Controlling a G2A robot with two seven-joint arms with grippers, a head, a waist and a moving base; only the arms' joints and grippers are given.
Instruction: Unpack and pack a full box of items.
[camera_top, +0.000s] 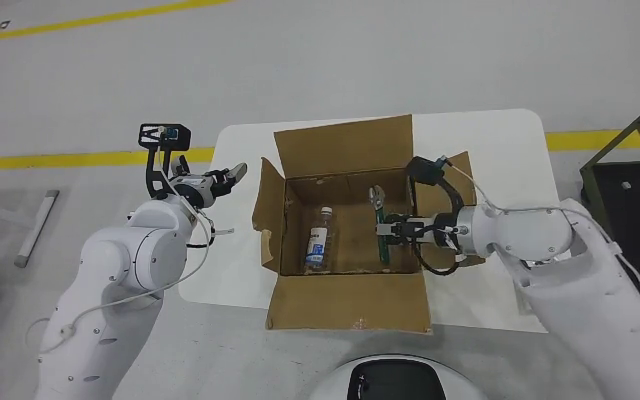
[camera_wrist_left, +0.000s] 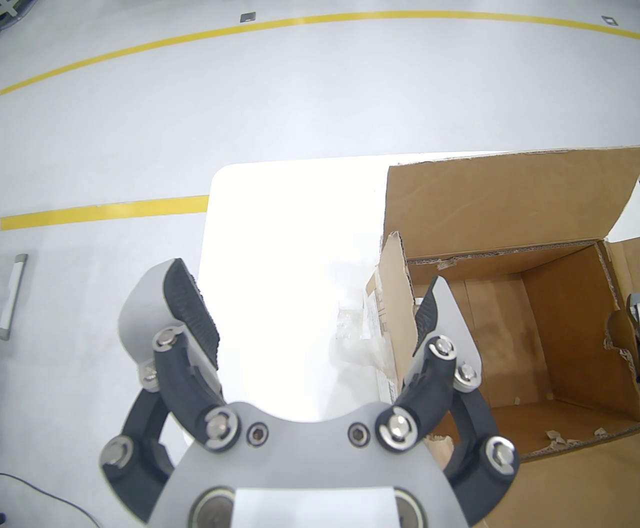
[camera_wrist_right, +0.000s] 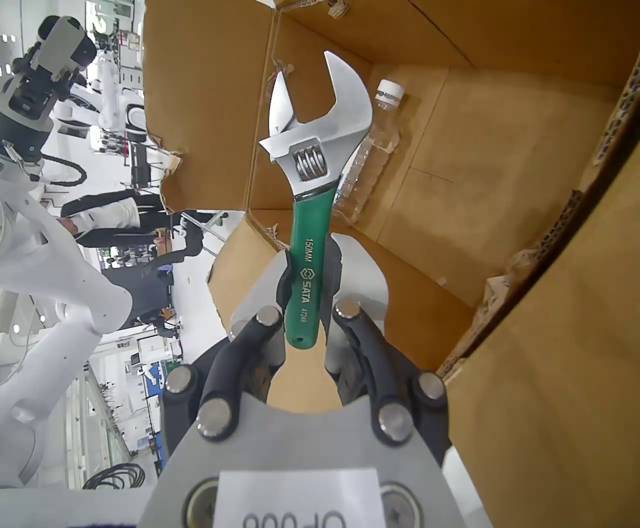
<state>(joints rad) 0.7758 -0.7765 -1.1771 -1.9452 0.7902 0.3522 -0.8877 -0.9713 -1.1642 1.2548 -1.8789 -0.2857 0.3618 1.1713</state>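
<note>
Left gripper (camera_top: 225, 178): fingers spread wide, nothing between them. It sat at centre-left of the top view, over the left edge of the white table (camera_top: 500, 140), outside the cardboard box (camera_top: 345, 300) and just short of its left flap.

Water bottle (camera_top: 318, 240): lay flat on the box floor in the left half of the opening. Its cap pointed toward the top of the frame and its long axis ran top-to-bottom. From the left gripper it lay to the right and slightly lower, with the box's left wall between them.

Adjustable wrench (camera_wrist_right: 312, 210): was right of the bottle and apart from it, roughly parallel. Its steel head pointed toward the top of the frame.

Right gripper (camera_top: 384, 229): was pinched on the wrench's green handle, coming in from the right side of the box over the right flap.

Judgement: the right gripper was the nearer to the bottle, but occupied. The bottle's axis lay across the left gripper's line of reach, so that arm would have to clear the wall first. Whether the wrench was going in or coming out could not be told.
</note>
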